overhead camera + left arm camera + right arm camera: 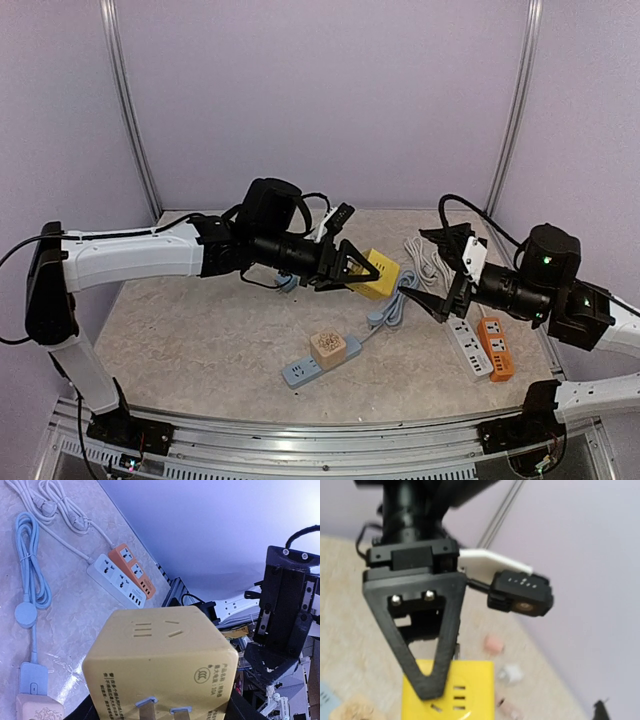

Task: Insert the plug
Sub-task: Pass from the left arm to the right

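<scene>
The plug is a yellow cube adapter (pixel 380 272) with two metal prongs (pixel 150 711) on its near face. It hangs above the table's middle, and my left gripper (pixel 352 266) is shut on it. In the left wrist view the cube (pixel 160 660) fills the lower frame between the dark fingers. My right gripper (pixel 436 273) stands just right of the cube with its jaws spread wide and nothing between them. One of its fingers (pixel 282 610) shows at the right of the left wrist view. The right wrist view looks at the cube (pixel 470 690) and a left finger (pixel 427 645) across it.
A blue-grey power strip (pixel 298 373) with a beige cube (pixel 328 348) plugged in lies at the front centre, its blue cable (pixel 395 305) coiled behind it. A white strip (pixel 468 347) and an orange strip (pixel 495 348) lie at the right, with white cables (pixel 425 258) behind them.
</scene>
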`<act>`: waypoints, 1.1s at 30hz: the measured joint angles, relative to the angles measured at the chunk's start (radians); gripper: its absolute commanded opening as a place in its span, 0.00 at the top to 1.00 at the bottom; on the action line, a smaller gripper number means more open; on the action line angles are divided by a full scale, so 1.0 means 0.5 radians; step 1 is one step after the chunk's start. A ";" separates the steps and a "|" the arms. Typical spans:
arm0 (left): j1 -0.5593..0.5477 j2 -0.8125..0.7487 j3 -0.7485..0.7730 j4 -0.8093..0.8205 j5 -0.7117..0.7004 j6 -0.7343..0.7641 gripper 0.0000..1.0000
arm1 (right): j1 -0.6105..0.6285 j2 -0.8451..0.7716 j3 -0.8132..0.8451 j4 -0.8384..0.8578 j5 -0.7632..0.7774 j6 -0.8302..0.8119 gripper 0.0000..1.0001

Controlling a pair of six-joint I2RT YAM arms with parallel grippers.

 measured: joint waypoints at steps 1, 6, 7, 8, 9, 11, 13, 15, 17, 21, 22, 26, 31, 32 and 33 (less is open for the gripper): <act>0.005 -0.017 -0.027 0.057 0.024 -0.018 0.90 | 0.000 -0.030 -0.039 0.052 -0.009 -0.011 0.05; 0.006 -0.115 -0.124 0.346 0.152 -0.101 0.90 | 0.000 -0.082 -0.245 0.344 -0.113 -0.049 0.05; 0.006 -0.134 -0.138 0.396 0.170 -0.117 0.90 | 0.000 -0.080 -0.274 0.390 -0.139 -0.050 0.05; 0.007 -0.152 -0.157 0.457 0.198 -0.134 0.90 | 0.000 -0.078 -0.301 0.437 -0.161 -0.050 0.05; 0.009 -0.169 -0.174 0.521 0.225 -0.160 0.90 | 0.000 -0.074 -0.325 0.491 -0.179 -0.050 0.05; 0.010 -0.183 -0.195 0.629 0.278 -0.204 0.90 | 0.000 -0.057 -0.359 0.595 -0.190 -0.057 0.05; 0.012 -0.185 -0.208 0.711 0.323 -0.240 0.90 | 0.000 -0.034 -0.385 0.701 -0.189 -0.069 0.06; 0.014 -0.185 -0.217 0.760 0.360 -0.271 0.90 | 0.000 -0.006 -0.394 0.783 -0.192 -0.083 0.07; 0.014 -0.185 -0.224 0.804 0.390 -0.297 0.90 | 0.000 0.028 -0.396 0.864 -0.198 -0.101 0.09; 0.014 -0.185 -0.224 0.875 0.443 -0.342 0.90 | 0.000 0.093 -0.396 0.975 -0.208 -0.150 0.11; 0.014 -0.185 -0.224 0.891 0.454 -0.347 0.90 | 0.000 0.113 -0.396 0.996 -0.209 -0.161 0.12; 0.013 -0.185 -0.224 0.938 0.486 -0.381 0.90 | 0.000 0.181 -0.396 1.059 -0.225 -0.202 0.16; 0.013 -0.185 -0.226 0.965 0.517 -0.394 0.90 | 0.000 0.198 -0.396 1.137 -0.246 -0.230 0.21; 0.013 -0.185 -0.230 0.977 0.520 -0.396 0.90 | 0.000 0.198 -0.396 1.154 -0.255 -0.235 0.23; 0.013 -0.185 -0.233 0.985 0.524 -0.397 0.90 | 0.000 0.198 -0.396 1.167 -0.262 -0.240 0.25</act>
